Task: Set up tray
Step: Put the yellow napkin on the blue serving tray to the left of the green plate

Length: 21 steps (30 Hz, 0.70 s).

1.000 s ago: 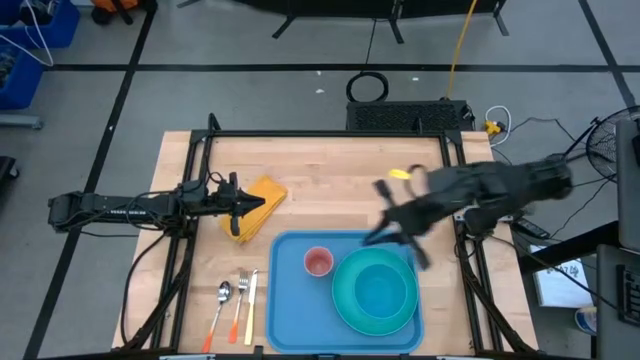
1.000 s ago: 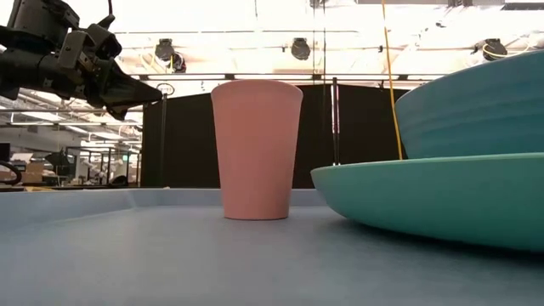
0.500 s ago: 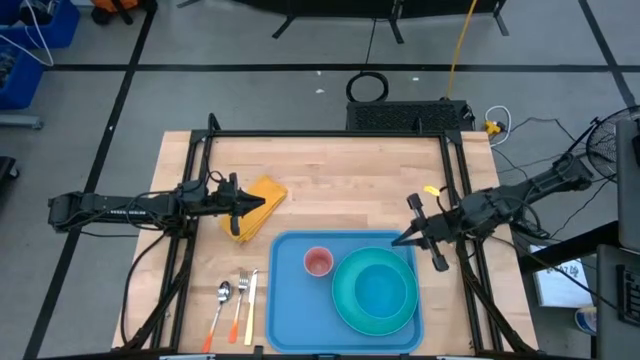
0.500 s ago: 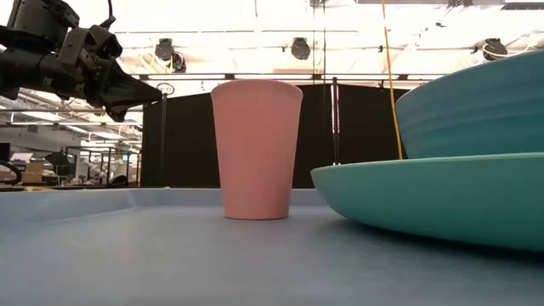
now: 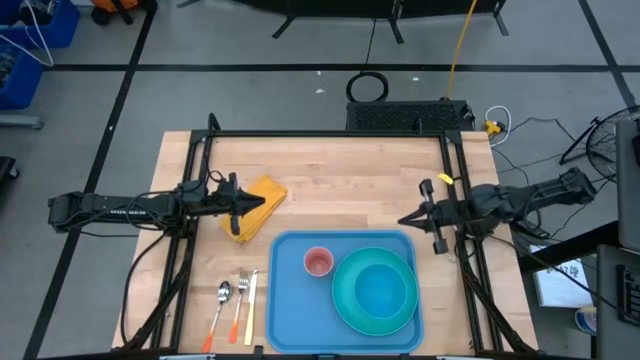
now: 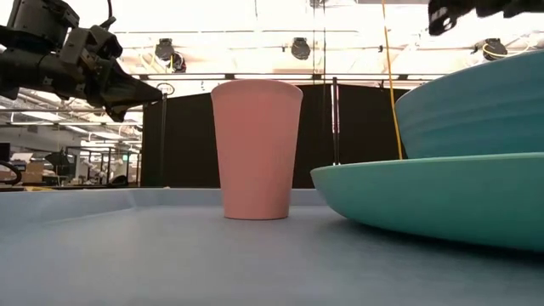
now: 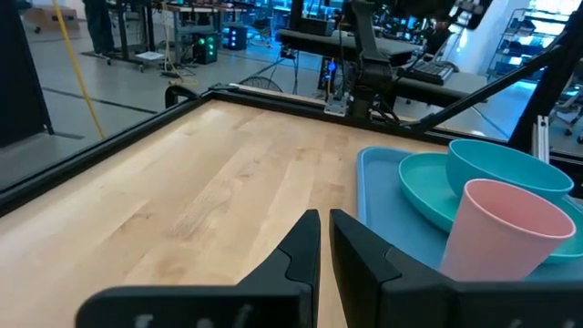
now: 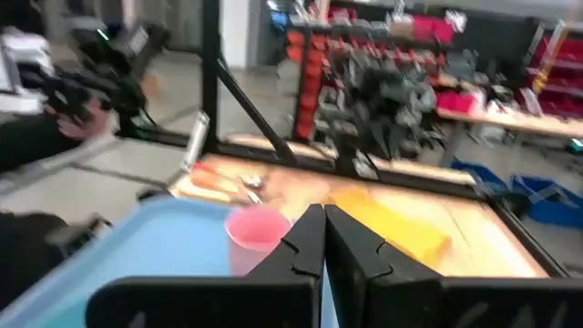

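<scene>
Sitting at the near edge of the wooden table (image 5: 340,180), the large flat light-blue plastic tray (image 5: 290,300) carries a pink plastic cup (image 5: 318,262) upright at its left-rear and a teal bowl nested on a round teal plate (image 5: 375,292) on its right, so most of the place setting looks loaded. Orange-handled cutlery (image 5: 235,300) lies on the wood just left of the tray, likely the remaining items. A folded yellow cloth napkin (image 5: 262,200) lies further back, with the left gripper (image 5: 240,205) at its edge, fingers nearly closed and holding nothing visible. The right gripper (image 5: 412,218) hangs beyond the tray's right-rear corner, fingers closed and empty.

Versus a second ago: the right arm has pulled back off the tray toward its side of the table; the left arm has not moved.
</scene>
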Available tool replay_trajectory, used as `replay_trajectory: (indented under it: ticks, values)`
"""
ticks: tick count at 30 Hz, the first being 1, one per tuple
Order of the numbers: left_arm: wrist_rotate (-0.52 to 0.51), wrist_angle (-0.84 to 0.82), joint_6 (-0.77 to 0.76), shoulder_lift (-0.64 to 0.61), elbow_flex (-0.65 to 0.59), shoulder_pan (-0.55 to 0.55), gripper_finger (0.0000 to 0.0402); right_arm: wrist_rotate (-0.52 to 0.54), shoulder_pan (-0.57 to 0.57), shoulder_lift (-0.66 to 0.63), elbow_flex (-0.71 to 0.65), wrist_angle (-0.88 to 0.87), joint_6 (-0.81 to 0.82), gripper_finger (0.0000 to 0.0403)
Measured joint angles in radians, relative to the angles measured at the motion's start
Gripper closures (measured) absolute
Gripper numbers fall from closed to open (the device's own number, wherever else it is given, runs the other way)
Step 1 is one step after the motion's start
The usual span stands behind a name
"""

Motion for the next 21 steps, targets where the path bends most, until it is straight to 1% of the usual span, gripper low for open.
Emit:
replay_trajectory:
  ticks: [4, 6, 8, 10, 12, 14, 16, 19, 21]
  values:
    - [-0.033, 0.0, 0.0, 0.0, 0.0, 0.0, 0.0371, -0.002, -0.054, 0.001, -0.059, 0.013, 0.008, 0.0403]
    - [-0.064, -0.001, 0.0, 0.0, 0.0, 0.0, 0.0371, -0.002, -0.069, 0.0, -0.099, 0.051, 0.011, 0.0403]
    - [-0.128, -0.016, -0.021, 0.0, 0.0, 0.0, 0.0371, -0.001, -0.08, -0.001, -0.141, 0.096, 0.002, 0.0403]
    - [-0.213, -0.065, -0.072, 0.0, 0.0, 0.0, 0.0371, -0.001, -0.096, 0.0, -0.178, 0.142, -0.009, 0.0403]
    - [-0.283, -0.165, -0.129, 0.0, 0.015, 0.01, 0.0371, -0.001, -0.113, -0.001, -0.206, 0.176, -0.021, 0.0403]
    - [-0.324, -0.267, -0.178, 0.007, 0.057, 0.032, 0.0371, -0.001, -0.137, 0.0, -0.213, 0.174, -0.024, 0.0403]
    - [-0.341, -0.359, -0.21, 0.033, 0.119, 0.061, 0.0371, -0.001, -0.16, -0.001, -0.213, 0.169, -0.023, 0.0403]
    - [-0.321, -0.505, -0.215, 0.12, 0.25, 0.111, 0.0371, -0.003, -0.191, -0.001, -0.213, 0.17, -0.037, 0.0403]
    - [-0.294, -0.613, -0.21, 0.205, 0.354, 0.15, 0.0371, -0.005, -0.206, -0.001, -0.213, 0.17, -0.051, 0.0403]
